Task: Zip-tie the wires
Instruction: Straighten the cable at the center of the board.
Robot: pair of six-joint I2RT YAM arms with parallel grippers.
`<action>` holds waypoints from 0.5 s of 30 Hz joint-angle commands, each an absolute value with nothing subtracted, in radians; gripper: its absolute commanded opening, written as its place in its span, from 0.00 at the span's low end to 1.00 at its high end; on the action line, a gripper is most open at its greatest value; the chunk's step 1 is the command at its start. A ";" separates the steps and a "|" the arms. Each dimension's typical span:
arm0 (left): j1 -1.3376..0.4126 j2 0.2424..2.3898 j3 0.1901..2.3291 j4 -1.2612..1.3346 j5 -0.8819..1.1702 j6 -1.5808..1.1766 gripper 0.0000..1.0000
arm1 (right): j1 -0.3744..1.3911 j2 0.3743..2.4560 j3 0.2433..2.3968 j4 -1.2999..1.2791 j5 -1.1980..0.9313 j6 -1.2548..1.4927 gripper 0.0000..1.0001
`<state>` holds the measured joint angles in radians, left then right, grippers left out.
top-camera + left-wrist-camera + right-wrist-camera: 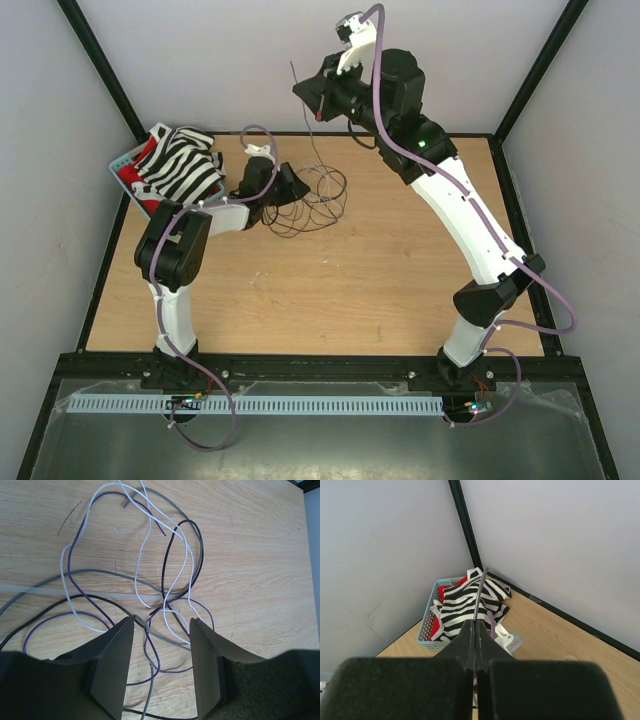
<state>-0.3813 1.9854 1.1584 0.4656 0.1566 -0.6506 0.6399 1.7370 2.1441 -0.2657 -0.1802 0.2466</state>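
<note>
- Sitting in the far-left rear corner: a blue basket [116, 170] w/ striped cloth [185, 165] heaped in it, near the left arm, apart from the job.
- Left gripper [161, 630] hangs low over the table [350, 290], jaws apart, straddling part of the tangle. Several strands pass between the fingers; none looks pinched.
- Wires [167, 597] lie flat on the wood at rear-centre, just right of the left gripper. Black, white, grey & purple strands loop over one another. No single long axis: the loops sprawl about as wide as deep. In the left wrist view most strands run away from the fingers toward the far edge.
- Right gripper [308, 95] is raised high near the back wall, well apart from the tabletop. Jaws are closed on a thin grey wire that runs down to the tangle. Its long axis follows the fingers, free end pointing up & toward the back-left corner.
- Step in hand, by the look of it: gathering strands into one bunch before the tie goes round. Nothing is bundled yet, so it's early in the task.
- Next move likely calls for the left jaws to close on the strands & lift them, then the right arm to let go of its wire. Thin floppy wires may slip the pinch.
</note>
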 commanded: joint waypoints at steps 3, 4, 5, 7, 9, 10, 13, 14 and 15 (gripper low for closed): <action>-0.380 2.025 1.206 0.491 0.149 -0.629 0.50 | 0.637 1.687 2.127 -0.213 -0.197 0.239 0.00; -0.380 2.028 1.209 0.491 0.148 -0.626 0.50 | 0.637 1.685 2.124 -0.211 -0.198 0.239 0.00; -0.380 2.032 1.210 0.491 0.146 -0.625 0.49 | 0.636 1.683 2.119 -0.208 -0.199 0.238 0.00; -0.379 2.039 1.215 0.491 0.149 -0.624 0.45 | 0.637 1.681 2.111 -0.203 -0.197 0.235 0.00; -0.379 2.046 1.221 0.491 0.151 -0.622 0.41 | 0.637 1.681 2.108 -0.200 -0.195 0.233 0.00; -0.379 2.050 1.226 0.491 0.154 -0.621 0.40 | 0.637 1.681 2.105 -0.199 -0.195 0.232 0.00; -0.379 2.064 1.244 0.491 0.160 -0.609 0.38 | 0.637 1.678 2.102 -0.200 -0.201 0.232 0.00; -0.378 2.067 1.249 0.491 0.161 -0.606 0.37 | 0.637 1.676 2.098 -0.199 -0.202 0.232 0.00; -0.377 2.069 1.253 0.491 0.161 -0.603 0.34 | 0.637 1.673 2.094 -0.198 -0.202 0.230 0.00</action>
